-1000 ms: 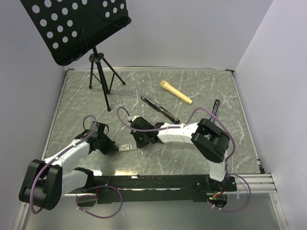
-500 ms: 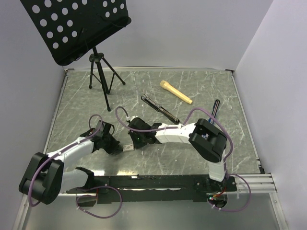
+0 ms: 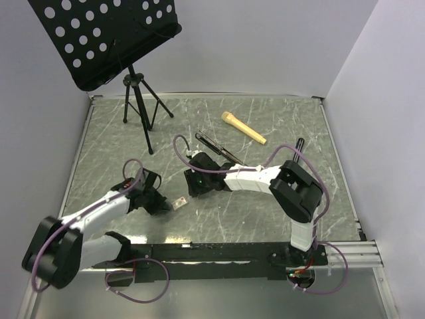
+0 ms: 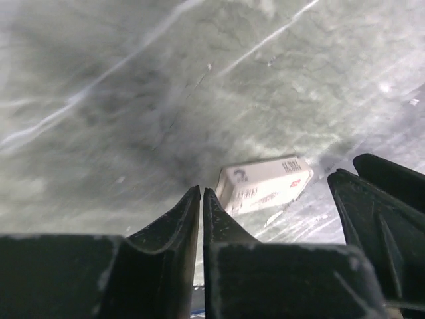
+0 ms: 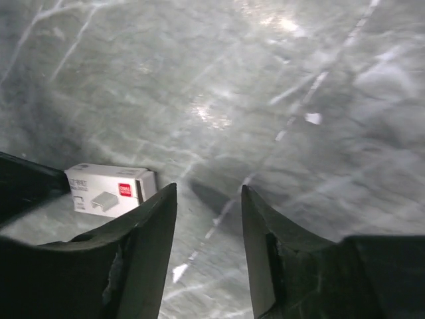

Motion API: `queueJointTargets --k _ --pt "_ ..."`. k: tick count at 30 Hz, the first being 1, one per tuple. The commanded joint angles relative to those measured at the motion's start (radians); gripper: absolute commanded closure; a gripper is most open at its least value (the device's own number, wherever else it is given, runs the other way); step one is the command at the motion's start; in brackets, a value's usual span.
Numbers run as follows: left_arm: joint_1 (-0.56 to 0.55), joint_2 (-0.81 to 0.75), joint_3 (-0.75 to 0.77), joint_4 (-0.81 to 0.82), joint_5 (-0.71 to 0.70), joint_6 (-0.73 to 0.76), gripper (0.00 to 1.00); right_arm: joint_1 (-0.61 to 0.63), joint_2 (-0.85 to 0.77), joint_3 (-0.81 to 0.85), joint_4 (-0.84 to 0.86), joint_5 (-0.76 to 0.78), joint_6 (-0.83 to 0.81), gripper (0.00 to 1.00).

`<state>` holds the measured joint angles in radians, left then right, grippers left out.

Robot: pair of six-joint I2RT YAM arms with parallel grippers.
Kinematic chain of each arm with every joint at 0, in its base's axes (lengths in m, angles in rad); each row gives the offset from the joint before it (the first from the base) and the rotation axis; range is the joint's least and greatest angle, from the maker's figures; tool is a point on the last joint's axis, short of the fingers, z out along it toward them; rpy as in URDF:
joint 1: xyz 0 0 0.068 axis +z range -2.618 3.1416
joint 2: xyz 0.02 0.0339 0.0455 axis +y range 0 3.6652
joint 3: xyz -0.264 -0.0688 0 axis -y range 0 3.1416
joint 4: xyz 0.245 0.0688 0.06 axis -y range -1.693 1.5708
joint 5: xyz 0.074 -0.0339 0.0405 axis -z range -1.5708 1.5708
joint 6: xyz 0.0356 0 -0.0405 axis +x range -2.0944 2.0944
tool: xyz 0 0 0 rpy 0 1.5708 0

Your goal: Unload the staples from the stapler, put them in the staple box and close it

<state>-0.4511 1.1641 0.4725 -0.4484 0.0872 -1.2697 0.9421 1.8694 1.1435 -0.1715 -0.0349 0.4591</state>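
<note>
**Q:** Item one, location?

**A:** Slim black hinged stapler (image 3: 220,149), lying on the grey marbled table (image 3: 106,166). It sits on the far side of the right gripper (image 3: 192,188), not touching its fingers, and well apart from the left gripper (image 3: 163,205). The staples are too small to make out in any view.

**Q:** State of the fingers?

**A:** Left gripper (image 4: 201,193): fingers pressed together, nothing between them. Right gripper (image 5: 209,189): fingers parted by a narrow gap, only bare table between them.

**Q:** Containers?

**A:** One small white cardboard box (image 3: 179,201) with a red mark on its label, on the table between the two grippers. In the left wrist view the box (image 4: 264,185) lies just beyond the closed fingertips and to their right. In the right wrist view the box (image 5: 109,189) lies left of the fingers. Its contents cannot be seen.

**Q:** Changes from a second ago?

**A:** The right gripper has drawn back from the box toward the stapler. The left gripper has edged nearer the box. Box and stapler lie about where they were.
</note>
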Motion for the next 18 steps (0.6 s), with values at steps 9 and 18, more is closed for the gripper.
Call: queueJointTargets --k 9,18 --pt "-0.003 -0.584 0.133 -0.063 -0.173 0.174 0.60 0.046 -0.116 0.038 -0.046 0.004 -0.019 0.39" --pt "-0.003 -0.836 0.164 -0.003 -0.205 0.325 0.04 0.116 -0.021 0.174 -0.143 0.080 -0.019 0.00"
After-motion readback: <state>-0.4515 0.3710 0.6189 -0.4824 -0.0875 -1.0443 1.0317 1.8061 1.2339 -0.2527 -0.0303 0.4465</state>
